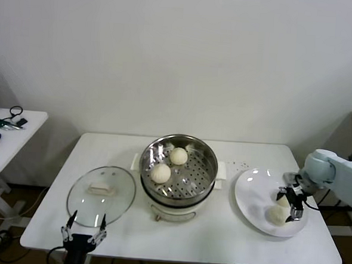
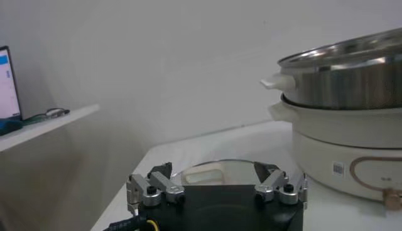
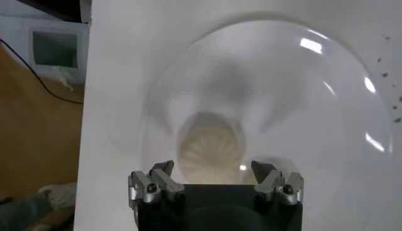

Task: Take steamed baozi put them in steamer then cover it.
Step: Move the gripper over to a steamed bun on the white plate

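Head view: two baozi (image 1: 170,164) sit in the steamer (image 1: 205,169); the right gripper (image 1: 295,204) hovers, fingers spread, over two more on the plate (image 1: 250,196).

Left wrist view: left gripper (image 2: 217,188) waits, fingers spread, cover (image 2: 217,171) just beyond.

Right wrist view: one bun (image 3: 210,150) lies between the fingers (image 3: 160,179), ready for pinching.

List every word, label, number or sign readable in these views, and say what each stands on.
No text can be read in any view.
Pot base under the steamer: a small square label, too small to read.
Same base: a rounded panel outline with a knob, no legible marking.
Screen on the side table: lit, but its content is blurred.
Plate, cover: no markings show.
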Robot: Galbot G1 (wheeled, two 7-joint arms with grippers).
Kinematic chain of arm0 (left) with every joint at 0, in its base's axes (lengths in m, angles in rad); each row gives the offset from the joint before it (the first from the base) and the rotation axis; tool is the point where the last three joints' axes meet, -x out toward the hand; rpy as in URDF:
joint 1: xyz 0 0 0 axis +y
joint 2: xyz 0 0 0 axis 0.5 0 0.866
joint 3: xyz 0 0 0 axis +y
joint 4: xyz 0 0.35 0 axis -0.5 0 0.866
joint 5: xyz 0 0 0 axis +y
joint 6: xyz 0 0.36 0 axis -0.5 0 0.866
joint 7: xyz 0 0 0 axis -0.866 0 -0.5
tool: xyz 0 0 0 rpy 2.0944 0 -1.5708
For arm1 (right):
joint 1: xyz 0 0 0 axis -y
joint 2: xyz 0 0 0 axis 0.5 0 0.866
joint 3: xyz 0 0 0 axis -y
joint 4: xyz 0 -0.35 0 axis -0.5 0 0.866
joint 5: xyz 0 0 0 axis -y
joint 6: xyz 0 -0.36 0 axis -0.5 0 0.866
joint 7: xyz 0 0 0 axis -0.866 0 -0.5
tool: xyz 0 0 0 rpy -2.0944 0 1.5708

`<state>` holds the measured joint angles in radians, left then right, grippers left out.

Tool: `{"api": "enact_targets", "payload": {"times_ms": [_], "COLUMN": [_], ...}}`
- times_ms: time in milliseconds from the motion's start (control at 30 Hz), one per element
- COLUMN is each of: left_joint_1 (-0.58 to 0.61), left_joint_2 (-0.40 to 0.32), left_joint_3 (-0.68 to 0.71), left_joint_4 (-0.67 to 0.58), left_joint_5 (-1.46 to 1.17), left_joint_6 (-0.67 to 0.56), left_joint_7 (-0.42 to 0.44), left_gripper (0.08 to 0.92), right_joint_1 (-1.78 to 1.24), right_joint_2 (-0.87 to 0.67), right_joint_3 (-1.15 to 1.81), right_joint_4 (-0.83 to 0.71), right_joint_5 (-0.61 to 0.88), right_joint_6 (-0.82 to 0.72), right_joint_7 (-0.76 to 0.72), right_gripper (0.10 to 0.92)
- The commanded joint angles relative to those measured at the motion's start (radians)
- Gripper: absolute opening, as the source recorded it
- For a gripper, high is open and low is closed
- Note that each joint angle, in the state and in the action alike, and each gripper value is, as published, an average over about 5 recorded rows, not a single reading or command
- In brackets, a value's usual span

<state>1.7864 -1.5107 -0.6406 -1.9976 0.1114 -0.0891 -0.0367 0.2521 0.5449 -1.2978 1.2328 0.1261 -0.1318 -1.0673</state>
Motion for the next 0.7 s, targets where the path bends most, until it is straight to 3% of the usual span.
{"api": "enact_targets", "payload": {"times_ms": [33, 433, 700], "left_joint_1": [-0.006, -0.014, -0.015], "left_joint_2": [0.001, -0.006, -0.004], "left_joint_3": [0.0, 0.012, 0.011], "left_joint_4": [0.003, 0.008, 0.007], "left_joint_5": [0.001, 0.006, 0.004], "left_joint_6": [0.002, 0.004, 0.006], "left_joint_7": [0.0, 0.0, 0.0], "left_gripper": [0.823, 0.823, 0.823], "right_joint_1": [-0.084, -0.074, -0.058], "right_joint_2": [0.034, 0.085, 0.088], "right_joint_3": [0.055, 0.047, 0.029], "right_joint_4": [-0.047, -0.099, -0.097], "right_joint_5": [-0.037, -0.037, -0.037], "right_joint_6": [0.006, 0.02, 0.021], "right_joint_7": [0.004, -0.017, -0.037], "right_gripper": [0.823, 0.813, 0.725]}}
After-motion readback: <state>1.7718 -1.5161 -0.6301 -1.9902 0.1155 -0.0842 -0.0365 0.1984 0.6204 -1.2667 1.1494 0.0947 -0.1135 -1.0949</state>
